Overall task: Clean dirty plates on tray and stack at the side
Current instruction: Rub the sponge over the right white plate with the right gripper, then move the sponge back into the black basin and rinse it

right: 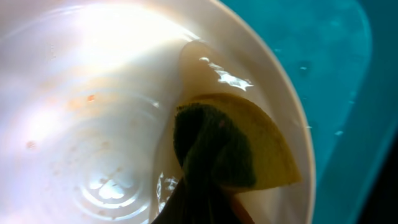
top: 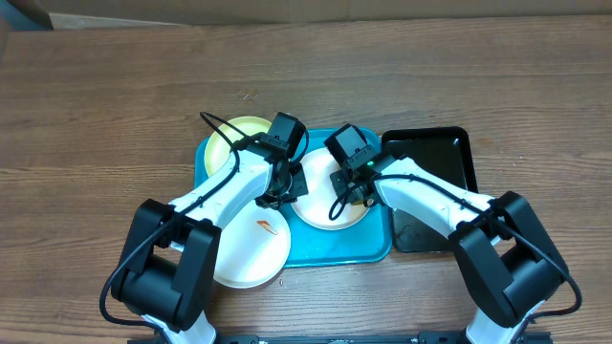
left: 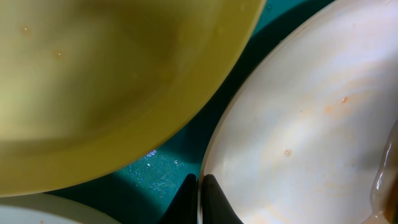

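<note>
left gripper (left: 199,186) pinches the white plate (left: 298,124), 9 o'clock rim; right gripper (right: 199,202) clamps sponge (right: 255,155) on it; wood table (top: 382,67) beyond.

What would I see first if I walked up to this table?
On a wet white plate in the blue tray, the right hand holds a yellow sponge while the left hand pinches the rim. A yellow plate sits at the tray's back left, and another white plate with an orange smear lies front left.
</note>
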{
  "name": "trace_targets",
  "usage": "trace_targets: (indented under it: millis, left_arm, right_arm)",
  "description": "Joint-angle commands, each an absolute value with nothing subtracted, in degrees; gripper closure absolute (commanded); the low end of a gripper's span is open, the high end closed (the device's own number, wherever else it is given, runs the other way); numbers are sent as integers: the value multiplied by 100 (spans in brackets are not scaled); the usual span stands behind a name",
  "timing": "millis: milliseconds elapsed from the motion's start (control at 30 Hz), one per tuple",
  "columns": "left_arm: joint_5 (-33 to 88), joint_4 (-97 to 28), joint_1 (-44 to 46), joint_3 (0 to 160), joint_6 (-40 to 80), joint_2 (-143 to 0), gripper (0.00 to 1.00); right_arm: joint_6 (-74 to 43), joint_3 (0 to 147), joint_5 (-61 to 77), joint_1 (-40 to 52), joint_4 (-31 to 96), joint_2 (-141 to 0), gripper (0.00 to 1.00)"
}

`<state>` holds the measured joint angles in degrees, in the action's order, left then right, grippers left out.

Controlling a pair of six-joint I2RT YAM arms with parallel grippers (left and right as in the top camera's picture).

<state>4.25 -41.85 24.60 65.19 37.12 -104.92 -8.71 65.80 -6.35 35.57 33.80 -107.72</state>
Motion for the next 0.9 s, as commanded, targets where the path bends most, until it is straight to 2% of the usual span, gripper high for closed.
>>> trace_targets:
  millis: [0, 200, 500, 700, 867]
  left_arm:
    - [301, -4174, 2399, 6486, 3573, -10530, 96]
    - [301, -4174, 2399, 6486, 3573, -10530, 96]
    - [301, -4180, 2399, 6486, 3566, -10530, 96]
    - [301, -4176, 2399, 6486, 3509, -10532, 96]
    - [301, -4169, 2399, 6486, 3511, -10530, 95]
  right_arm:
    - [-325, 6434, 331, 3588, 3343, -10750, 96]
    - [-193, 6584, 801, 3374, 3411, -10748, 96]
    - [51, 7596, 4200, 2115, 3948, -10737, 96]
    - [351, 8344, 4029, 1140, 5732, -10663, 96]
    - [298, 8388, 2858, 572, 6563, -10532, 96]
